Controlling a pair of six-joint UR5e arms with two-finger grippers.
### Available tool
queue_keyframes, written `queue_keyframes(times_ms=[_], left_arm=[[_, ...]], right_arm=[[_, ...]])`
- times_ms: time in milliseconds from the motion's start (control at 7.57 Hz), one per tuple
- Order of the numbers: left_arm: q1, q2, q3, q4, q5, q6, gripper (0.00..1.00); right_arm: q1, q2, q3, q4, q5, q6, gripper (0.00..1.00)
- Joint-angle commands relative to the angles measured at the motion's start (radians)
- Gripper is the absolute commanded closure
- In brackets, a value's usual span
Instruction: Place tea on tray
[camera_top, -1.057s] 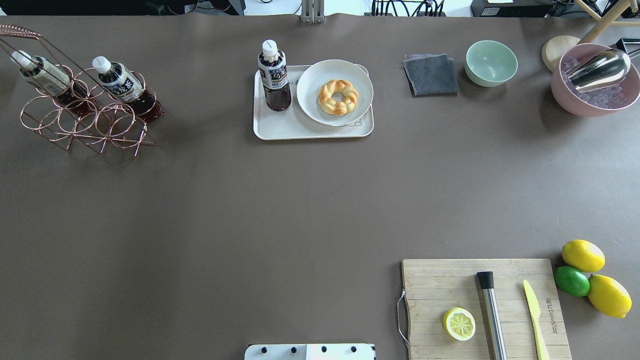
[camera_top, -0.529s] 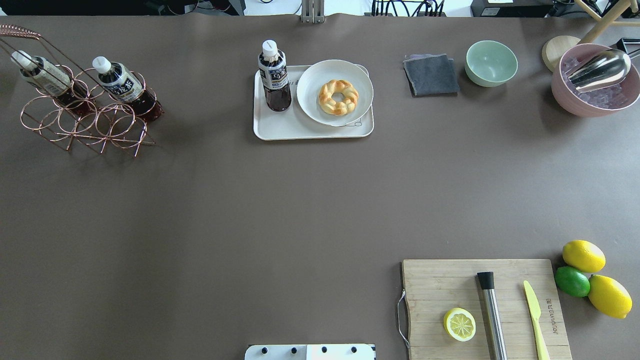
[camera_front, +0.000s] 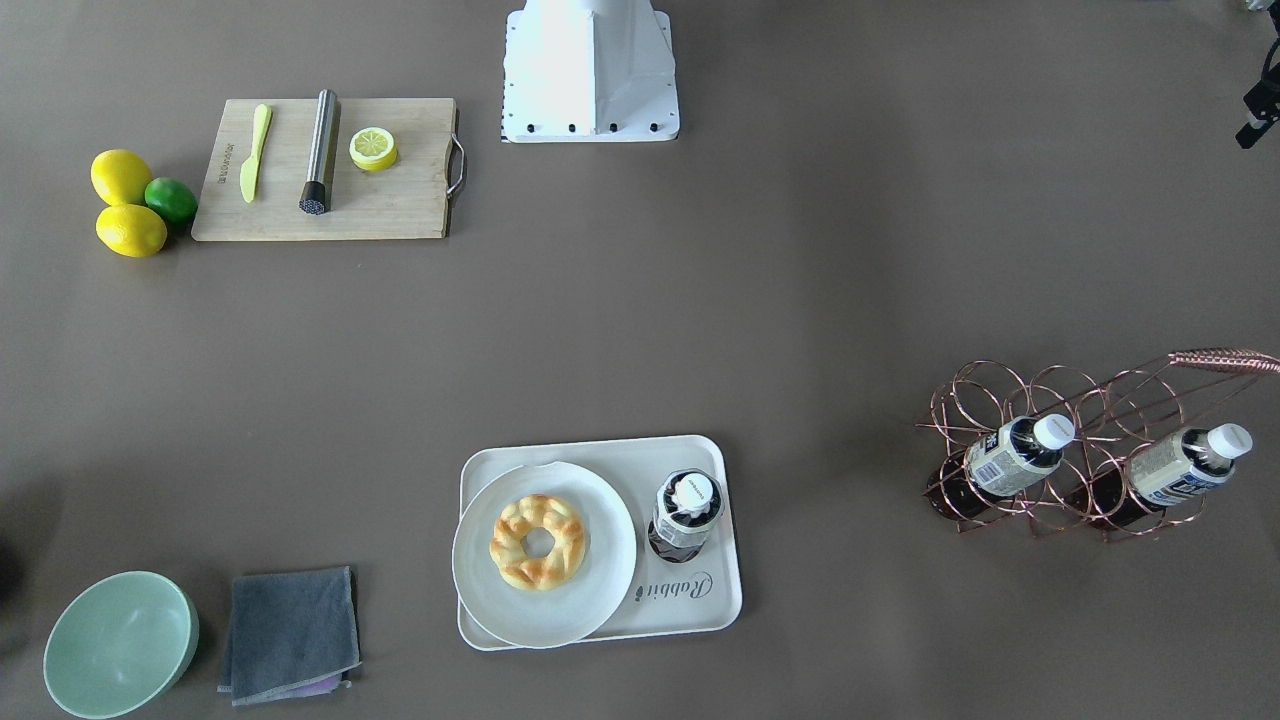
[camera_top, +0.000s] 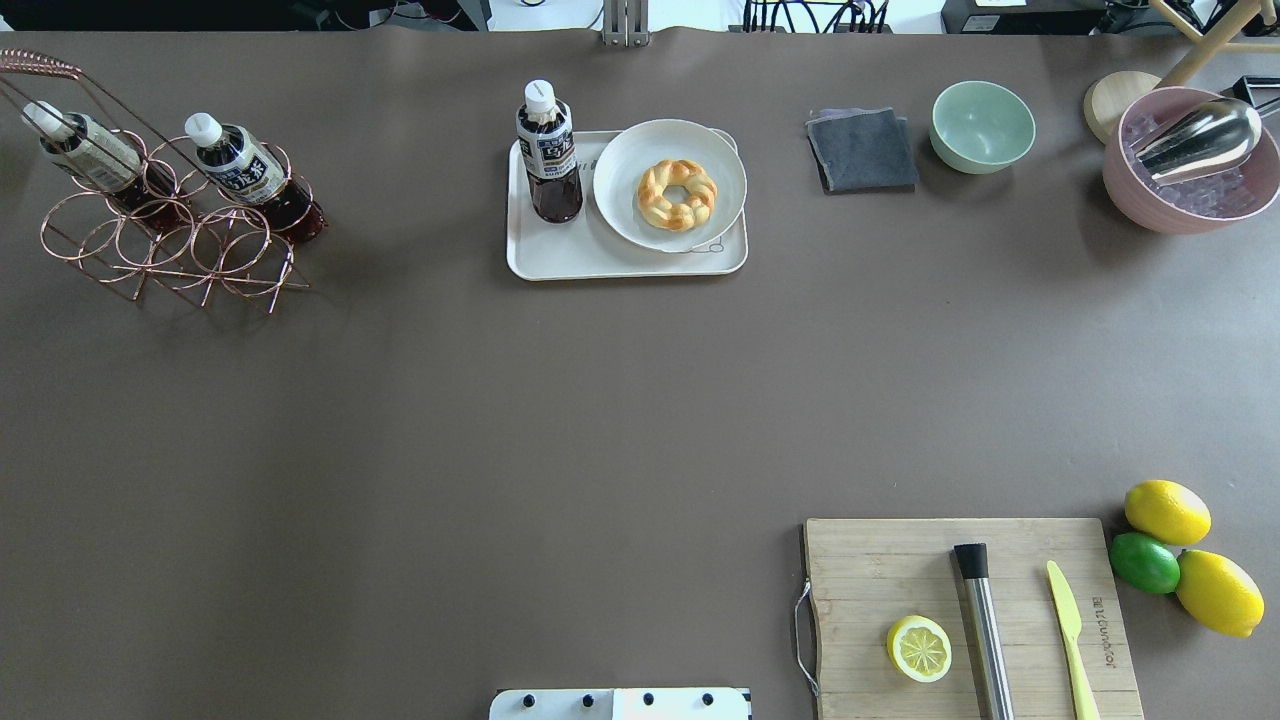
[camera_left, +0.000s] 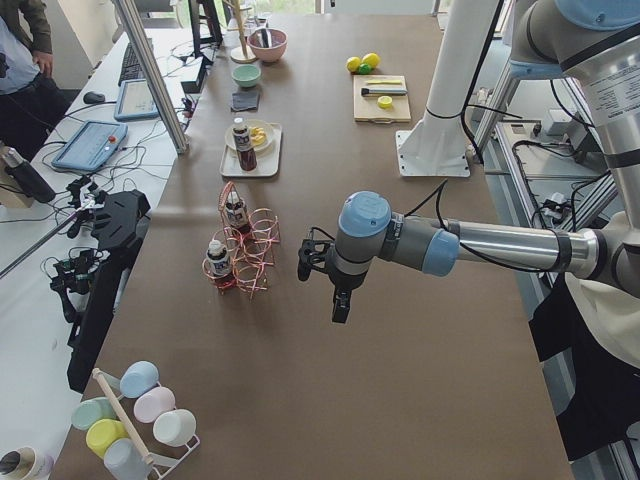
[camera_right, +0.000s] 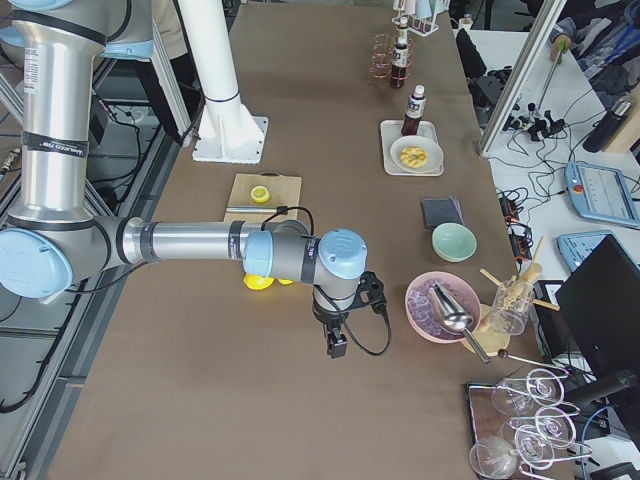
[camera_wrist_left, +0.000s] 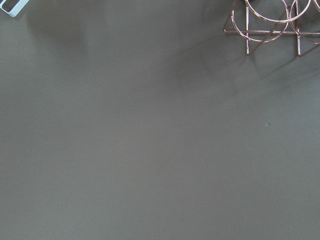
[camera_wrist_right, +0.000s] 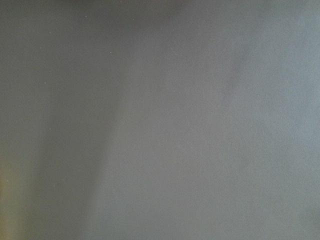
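Note:
The tea bottle (camera_top: 548, 160) stands upright on the left part of the cream tray (camera_top: 560, 262), beside a round white plate with a braided bun (camera_top: 677, 193). From the front the bottle (camera_front: 685, 515) stands above the "Rabbit" script on the tray (camera_front: 690, 610). My left gripper (camera_left: 340, 305) shows only in the exterior left view, over bare table near the copper rack, far from the tray. My right gripper (camera_right: 335, 345) shows only in the exterior right view, near the pink bowl. I cannot tell whether either is open or shut.
A copper wire rack (camera_top: 170, 250) at the far left holds two more tea bottles (camera_top: 245, 170). A grey cloth (camera_top: 862, 150), green bowl (camera_top: 983, 125) and pink bowl (camera_top: 1190, 165) stand at the back right. A cutting board (camera_top: 970, 615) with lemons sits at the front right.

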Motion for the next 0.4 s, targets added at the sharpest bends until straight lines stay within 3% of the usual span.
queue_keyframes(times_ms=[0, 264], left_arm=[[-0.001, -0.004, 0.000, 0.000, 0.002, 0.001, 0.03], [-0.001, -0.007, -0.002, 0.000, 0.021, 0.001, 0.03]], right_arm=[[0.000, 0.000, 0.000, 0.001, 0.000, 0.000, 0.00], [0.000, 0.000, 0.000, 0.001, 0.000, 0.000, 0.00]])
